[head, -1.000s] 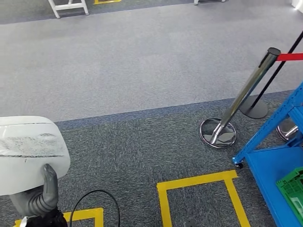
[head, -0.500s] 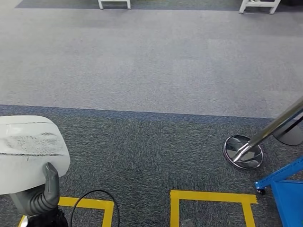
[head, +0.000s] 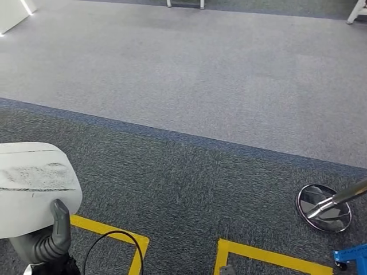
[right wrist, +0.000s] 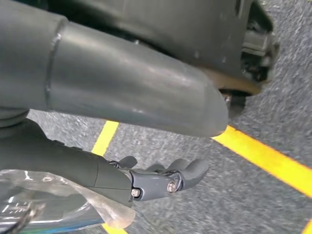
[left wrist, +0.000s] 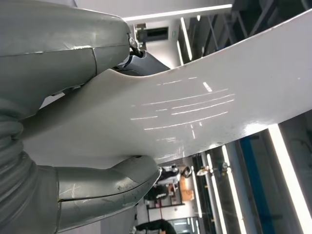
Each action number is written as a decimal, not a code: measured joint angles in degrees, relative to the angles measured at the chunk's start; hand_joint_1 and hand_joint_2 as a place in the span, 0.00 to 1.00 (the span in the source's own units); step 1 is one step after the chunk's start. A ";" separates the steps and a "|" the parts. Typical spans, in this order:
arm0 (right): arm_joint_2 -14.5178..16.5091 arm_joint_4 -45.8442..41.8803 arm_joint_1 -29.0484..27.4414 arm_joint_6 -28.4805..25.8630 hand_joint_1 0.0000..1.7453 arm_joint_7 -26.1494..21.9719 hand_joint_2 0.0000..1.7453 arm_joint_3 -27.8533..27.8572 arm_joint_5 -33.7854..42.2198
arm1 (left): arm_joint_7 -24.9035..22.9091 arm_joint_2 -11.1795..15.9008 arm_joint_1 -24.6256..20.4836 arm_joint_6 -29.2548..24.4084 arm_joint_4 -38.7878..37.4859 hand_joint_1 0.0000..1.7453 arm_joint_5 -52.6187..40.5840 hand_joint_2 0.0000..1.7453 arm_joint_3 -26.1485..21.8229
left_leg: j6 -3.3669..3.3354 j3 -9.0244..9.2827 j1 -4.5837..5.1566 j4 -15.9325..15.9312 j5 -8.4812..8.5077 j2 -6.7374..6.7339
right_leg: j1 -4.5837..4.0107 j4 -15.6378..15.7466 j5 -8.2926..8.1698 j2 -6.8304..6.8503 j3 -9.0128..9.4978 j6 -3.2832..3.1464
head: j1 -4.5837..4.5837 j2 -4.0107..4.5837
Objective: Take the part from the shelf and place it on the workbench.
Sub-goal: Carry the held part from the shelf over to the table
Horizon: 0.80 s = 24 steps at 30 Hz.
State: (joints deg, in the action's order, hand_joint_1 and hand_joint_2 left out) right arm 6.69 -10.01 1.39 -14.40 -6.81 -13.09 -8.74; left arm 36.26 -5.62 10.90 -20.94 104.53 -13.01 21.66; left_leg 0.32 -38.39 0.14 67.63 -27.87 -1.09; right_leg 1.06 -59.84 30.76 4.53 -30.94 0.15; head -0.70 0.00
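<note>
A white curved plastic part (head: 34,186) sits at the lower left of the head view, with scuff marks across its top. My left hand (head: 50,238) grips it from below, the grey thumb pressed up against its near edge. The left wrist view has the same part (left wrist: 191,107) clamped between the thick thumb and the fingers (left wrist: 110,183). My right hand (right wrist: 162,180) hangs beside my body over the carpet, its dark fingers apart and holding nothing.
Dark grey carpet with yellow tape squares (head: 268,258) lies in front, then a lighter grey strip. A chrome stanchion base (head: 323,207) and the corner of a blue rack (head: 352,255) are at the lower right. White table legs (head: 185,3) stand far ahead.
The whole view has swung left: the stanchion and blue rack slid toward the right edge. The part stays in my left hand in the same place.
</note>
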 joint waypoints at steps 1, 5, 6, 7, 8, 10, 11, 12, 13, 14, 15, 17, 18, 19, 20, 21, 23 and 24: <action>0.00 0.00 0.00 0.01 0.00 -0.07 0.00 -0.01 -0.06 | -0.03 0.03 -0.02 -0.07 0.01 1.00 -0.11 1.00 0.01 | -0.36 1.66 0.42 -3.59 1.27 -1.66 | -0.14 -0.01 0.31 0.59 0.31 0.24 | 0.04 0.00; 0.01 -0.02 0.24 0.03 0.00 -0.02 0.00 -0.03 -0.40 | -0.10 0.15 -0.01 -0.38 0.04 1.00 -0.30 1.00 -0.03 | -1.45 3.49 1.34 -7.81 1.71 -2.99 | -0.46 0.59 1.12 3.24 1.47 1.43 | 0.14 0.00; 0.02 -0.05 0.36 0.02 0.00 -0.03 0.00 -0.05 -0.56 | -0.10 0.16 0.01 -0.46 0.08 1.00 -0.30 1.00 -0.05 | -1.70 3.79 1.18 -8.23 1.82 -2.17 | -0.39 0.52 1.44 2.91 1.72 1.72 | 0.07 0.00; 0.02 -0.09 0.41 -0.01 0.00 -0.04 0.00 -0.09 -0.70 | -0.11 0.14 -0.06 -0.52 0.13 1.00 -0.29 1.00 -0.05 | -2.03 4.12 0.96 -8.64 1.96 -1.33 | -0.32 -0.44 2.16 1.67 1.45 1.94 | -0.03 0.00; 0.02 -0.11 0.45 -0.07 0.00 -0.05 0.00 -0.15 -0.81 | -0.14 0.11 -0.14 -0.55 0.16 1.00 -0.27 1.00 -0.04 | -2.34 4.47 0.71 -8.99 2.06 -0.53 | -0.23 -2.57 3.30 -0.16 0.43 2.12 | -0.24 0.00; -0.01 -0.08 0.38 -0.23 0.00 -0.05 0.00 -0.26 -0.83 | -0.19 0.05 -0.26 -0.56 0.18 1.00 -0.23 1.00 -0.01 | -2.81 4.61 0.56 -9.10 1.98 0.99 | -0.14 -9.79 6.13 -3.61 -3.74 2.24 | -0.62 0.00; -0.04 -0.07 0.34 -0.31 0.00 -0.04 0.00 -0.28 -0.80 | -0.21 0.05 -0.22 -0.56 0.17 1.00 -0.21 1.00 0.00 | -2.92 4.65 0.55 -9.09 1.91 1.84 | -0.14 -13.05 6.92 -4.19 -5.92 2.32 | -0.75 0.00; -0.07 -0.06 0.25 -0.37 0.00 -0.03 0.00 -0.28 -0.77 | -0.22 0.05 -0.17 -0.57 0.17 1.00 -0.21 1.00 0.00 | -2.96 4.72 0.55 -9.07 1.84 2.73 | -0.14 -14.81 6.72 -4.42 -7.49 2.40 | -0.79 0.00; -0.08 -0.05 0.18 -0.39 0.00 -0.03 0.00 -0.29 -0.75 | -0.23 0.05 -0.14 -0.59 0.17 1.00 -0.21 1.00 0.00 | -2.93 4.85 0.54 -9.05 1.77 3.69 | -0.11 -14.35 5.28 -4.54 -8.00 2.45 | -0.82 0.00; -0.08 -0.05 0.14 -0.39 0.00 -0.03 0.00 -0.29 -0.76 | -0.24 0.05 -0.12 -0.60 0.17 1.00 -0.20 1.00 0.00 | -2.80 5.02 0.49 -8.99 1.66 4.62 | -0.03 -11.82 2.89 -4.81 -7.45 2.47 | -0.83 0.00; -0.08 -0.04 0.10 -0.39 0.00 -0.03 0.00 -0.30 -0.79 | -0.24 0.05 -0.12 -0.62 0.17 1.00 -0.20 1.00 0.00 | -2.58 5.17 0.43 -8.87 1.49 5.50 | 0.12 -7.97 0.30 -5.64 -6.20 2.48 | -0.84 0.00; -0.08 0.04 0.11 -0.32 0.00 0.03 0.00 -0.36 -0.89 | -0.24 0.05 -0.15 -0.63 0.18 1.00 -0.21 1.00 0.00 | -1.95 5.07 0.39 -8.39 1.10 6.97 | 0.45 -1.61 -2.35 -8.21 -3.52 2.35 | -0.81 -0.01; -0.08 0.08 0.16 -0.28 0.00 0.07 0.00 -0.38 -0.93 | -0.24 0.06 -0.15 -0.63 0.19 1.00 -0.22 1.00 0.01 | -1.60 4.90 0.29 -8.23 0.99 7.56 | 0.45 -0.20 -2.45 -9.07 -2.77 2.16 | -0.82 -0.01; -0.08 0.11 0.21 -0.24 0.00 0.10 0.00 -0.40 -0.95 | -0.24 0.07 -0.14 -0.64 0.19 1.00 -0.22 1.00 0.02 | -1.25 4.72 0.17 -8.17 1.00 8.14 | 0.34 0.10 -2.14 -9.21 -2.40 1.87 | -0.80 -0.01; -0.08 0.10 0.28 -0.22 0.00 0.10 0.00 -0.40 -0.96 | -0.24 0.09 -0.11 -0.66 0.19 1.00 -0.23 1.00 0.03 | -0.93 4.61 -0.02 -8.23 1.03 8.74 | 0.28 0.21 -2.15 -8.62 -2.15 1.51 | -0.79 -0.01; -0.03 0.09 0.30 -0.17 0.00 0.11 0.00 -0.40 -0.98 | -0.24 0.12 -0.05 -0.70 0.20 1.00 -0.23 1.00 0.03 | -0.62 4.55 -0.06 -8.07 0.92 8.65 | 0.26 0.43 -2.17 -7.92 -1.93 1.16 | -0.79 0.00; 0.07 0.06 0.27 -0.05 0.00 0.09 0.00 -0.43 -1.05 | -0.24 0.20 -0.10 -0.79 0.21 1.00 -0.26 1.00 0.02 | 0.03 3.44 0.03 -5.58 -0.56 6.25 | 0.39 0.91 -2.14 -6.41 -1.33 0.49 | -0.46 0.00; 0.10 0.05 0.22 0.02 0.00 0.08 0.00 -0.45 -1.11 | -0.24 0.24 -0.14 -0.83 0.21 1.00 -0.28 1.00 0.02 | 0.34 2.14 0.02 -2.81 -1.94 4.43 | 0.34 1.03 -2.01 -5.57 -1.05 0.23 | -0.28 0.00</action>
State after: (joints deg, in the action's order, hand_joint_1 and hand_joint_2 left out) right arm 6.79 -9.96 1.61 -14.39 -6.73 -13.54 -9.86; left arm 36.02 -5.38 10.76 -21.76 104.74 -13.29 21.68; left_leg 0.66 -36.25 0.15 64.82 -29.80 3.33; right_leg 1.40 -58.81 28.74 -1.04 -31.98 0.38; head -0.98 0.00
